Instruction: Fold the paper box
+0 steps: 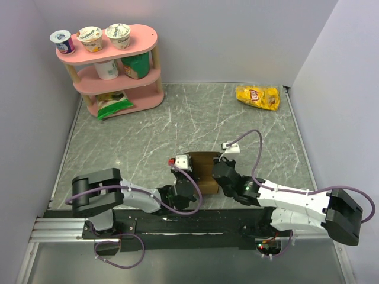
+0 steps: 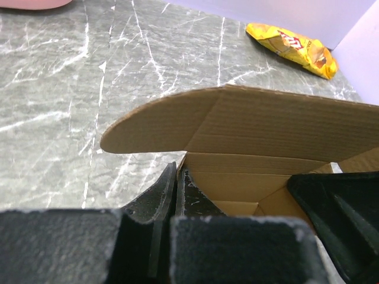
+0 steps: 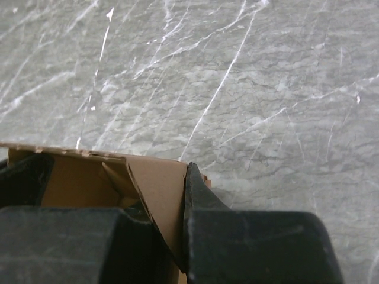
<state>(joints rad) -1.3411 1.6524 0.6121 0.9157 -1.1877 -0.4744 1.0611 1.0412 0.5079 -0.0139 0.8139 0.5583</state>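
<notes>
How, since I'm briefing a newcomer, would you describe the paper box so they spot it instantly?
Go to the near edge of the marble table, at its middle. Between the left gripper and right gripper sits the paper box: plain brown cardboard, flap open, unlike the yellow chip bag far right.

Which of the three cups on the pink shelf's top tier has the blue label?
The leftmost cup, at the top left of the pink shelf; the middle cup and the right cup have paler beige and greenish labels.
</notes>
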